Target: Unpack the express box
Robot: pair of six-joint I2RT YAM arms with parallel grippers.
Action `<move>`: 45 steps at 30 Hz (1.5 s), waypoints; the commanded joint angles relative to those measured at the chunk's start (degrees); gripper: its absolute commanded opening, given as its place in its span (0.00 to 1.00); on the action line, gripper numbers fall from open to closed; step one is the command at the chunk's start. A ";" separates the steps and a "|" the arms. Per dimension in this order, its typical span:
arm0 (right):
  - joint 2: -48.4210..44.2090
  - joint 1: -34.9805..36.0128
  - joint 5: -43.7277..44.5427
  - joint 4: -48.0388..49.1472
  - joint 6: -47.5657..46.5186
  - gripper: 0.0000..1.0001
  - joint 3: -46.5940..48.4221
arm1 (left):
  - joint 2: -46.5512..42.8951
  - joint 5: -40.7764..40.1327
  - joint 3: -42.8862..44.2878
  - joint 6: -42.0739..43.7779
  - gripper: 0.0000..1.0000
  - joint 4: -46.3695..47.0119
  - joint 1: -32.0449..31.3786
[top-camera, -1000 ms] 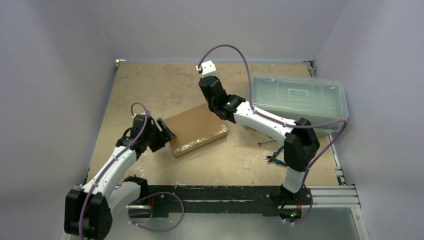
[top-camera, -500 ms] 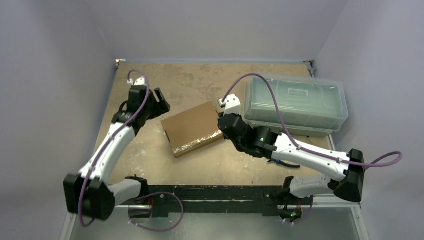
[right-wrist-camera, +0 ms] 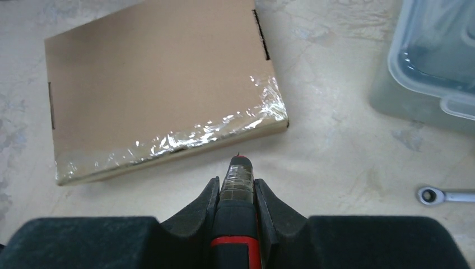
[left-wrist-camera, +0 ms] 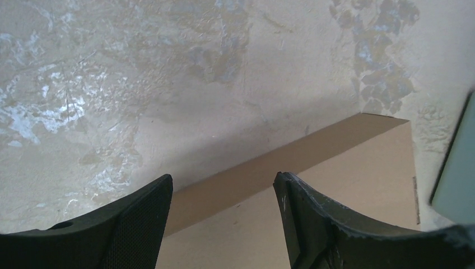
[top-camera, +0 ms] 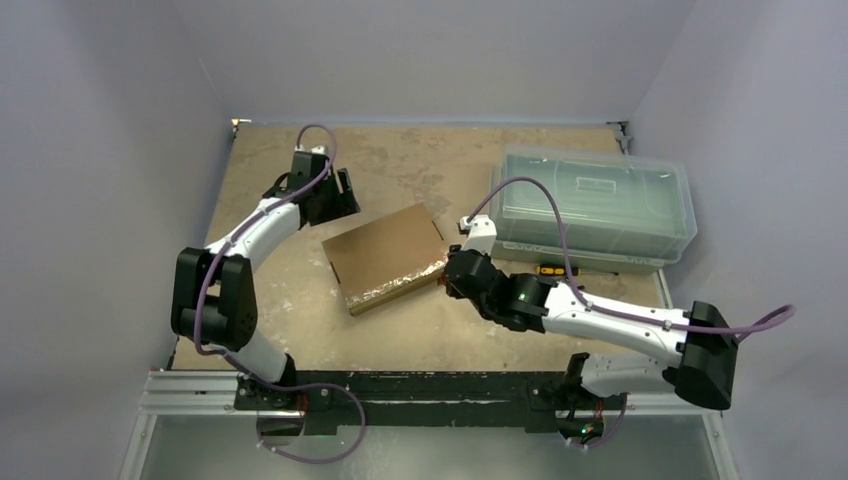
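Box position: the express box (top-camera: 385,258) lay flat and closed on the table (top-camera: 420,160), just left of centre, with the clear bin (top-camera: 595,205) near its 2 o'clock.
Long axis: it ran from about 8 o'clock to 2 o'clock in the overhead view.
Facing: the long edge sealed with shiny tape (right-wrist-camera: 179,134) faced about 5 o'clock, toward the arm bases. The plain long edge faced 11 o'clock.
Right gripper (top-camera: 452,276): its jaws pinched a slim cutter (right-wrist-camera: 236,174) with a red band. The tip pointed at the taped edge near its 3 o'clock corner and stopped just short of it.
Left gripper (left-wrist-camera: 224,185): its jaws were spread with nothing between them, and it sat over the plain far edge at the box's 10 o'clock corner. Whether it touched the cardboard could not be told.
Step in hand: probably slitting the tape so the flap could lift.
Doing it well: the left fingers likely needed to press on the far corner first, since a light, flat box would slide away from a push at 5 o'clock.
Cut line: the tip should enter the seam shallowly at the 3 o'clock end and travel along the edge toward 8 o'clock, with the tool kept low.
Risk: a steep angle could gouge the cardboard or the contents.
Nearby: a wrench (right-wrist-camera: 445,195) lay on the table at the box's 4 o'clock, well apart from the cut path.
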 commanded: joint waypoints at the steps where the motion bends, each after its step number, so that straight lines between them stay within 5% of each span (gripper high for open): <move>1: 3.90 -1.87 -0.37 9.13 1.22 0.00 2.45 | -0.50 -2.75 -3.16 0.87 0.68 1.54 0.04; 6: 8.75 -6.51 -2.88 13.87 -4.19 0.00 5.61 | -2.61 -5.71 -8.75 -1.60 0.69 0.07 0.04; 15: 21.98 -11.90 -10.82 18.58 -19.29 0.00 20.46 | -19.93 5.92 -24.21 -11.14 0.68 2.83 -0.40; 21: 23.83 -11.91 -0.36 7.82 -20.92 0.00 26.01 | -27.00 -4.86 -20.35 -6.76 0.70 -9.74 -0.31; 25: 17.83 -11.81 0.80 6.95 -22.51 0.00 22.86 | -29.58 -6.09 -16.78 -2.25 0.70 -8.68 -0.32; 31: 9.23 -11.74 -10.10 12.05 -25.07 0.00 15.59 | -20.93 15.94 -9.95 1.33 0.66 -0.29 -0.76; 39: 7.59 -11.35 -14.76 15.35 -24.08 0.00 10.85 | -4.49 16.29 1.06 1.01 0.64 6.60 -7.33; 45: 8.44 -10.87 -14.65 15.85 -23.42 0.00 10.41 | 7.79 25.19 7.28 -4.03 0.42 15.22 -7.81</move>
